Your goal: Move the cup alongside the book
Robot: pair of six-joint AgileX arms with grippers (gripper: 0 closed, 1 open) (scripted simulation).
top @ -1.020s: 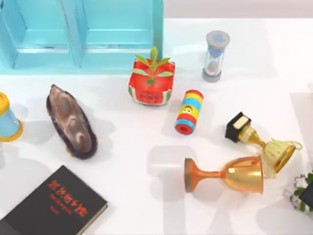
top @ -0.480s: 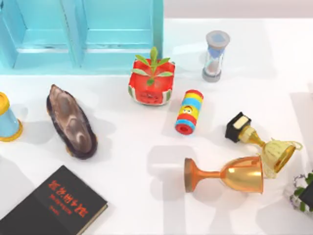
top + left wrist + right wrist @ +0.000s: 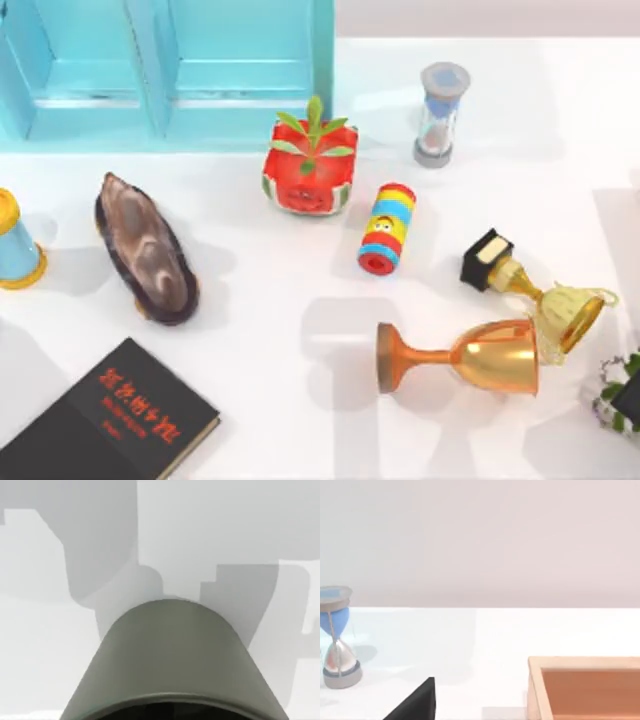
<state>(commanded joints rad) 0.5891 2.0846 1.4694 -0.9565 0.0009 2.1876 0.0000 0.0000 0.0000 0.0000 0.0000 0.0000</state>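
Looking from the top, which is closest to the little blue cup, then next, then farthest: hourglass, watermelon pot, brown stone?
1. Brown stone, just right of the cup.
2. Watermelon pot, middle, farther back.
3. Hourglass, back right.

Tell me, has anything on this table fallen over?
Yes. The goblet and the trophy both lie on their sides at the right. The striped can lies flat too. The cup stands upright.

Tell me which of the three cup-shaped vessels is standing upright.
The small light-blue cup at the table's left edge; the orange goblet and gold trophy lie on their sides.
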